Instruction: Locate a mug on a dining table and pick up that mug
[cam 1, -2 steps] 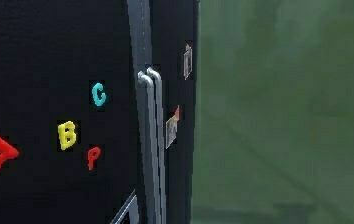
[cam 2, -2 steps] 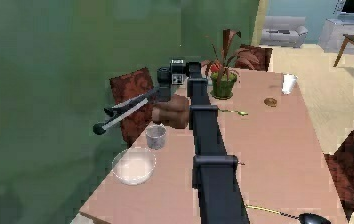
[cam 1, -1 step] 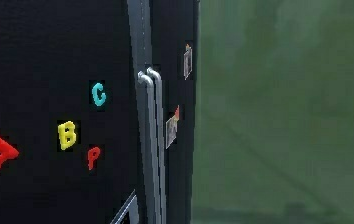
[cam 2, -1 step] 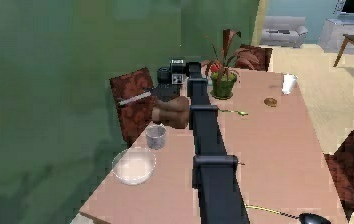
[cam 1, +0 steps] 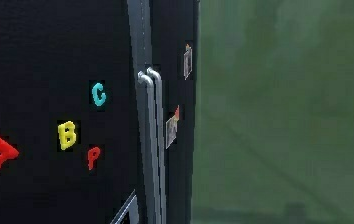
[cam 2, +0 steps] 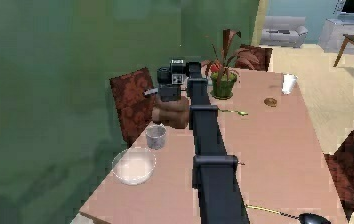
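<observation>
Forward view: black fridge (cam 1: 55, 100) with letter magnets (cam 1: 68, 134) close ahead.
Arm side view: arm (cam 2: 208, 150) out across surface (cam 2: 275, 150).
Toward near corner: white bowl (cam 2: 133, 167).
Just beyond, by same long edge: mug (cam 2: 156, 136), grey, upright, standing on surface. Located, not lifted.
Claw (cam 2: 157, 90) farther out than mug, brown chair (cam 2: 135, 90) behind it. Can't tell grip state or whether it holds anything.
Far end: potted plant (cam 2: 223, 78), white cup-like thing (cam 2: 289, 84).
Left to do: line claw on mug, grasp, lift.

A dark square-sectioned arm (cam 2: 211, 150) ends in a dark end effector (cam 2: 157, 92) beside small white black-marked squares (cam 2: 181, 63).
</observation>
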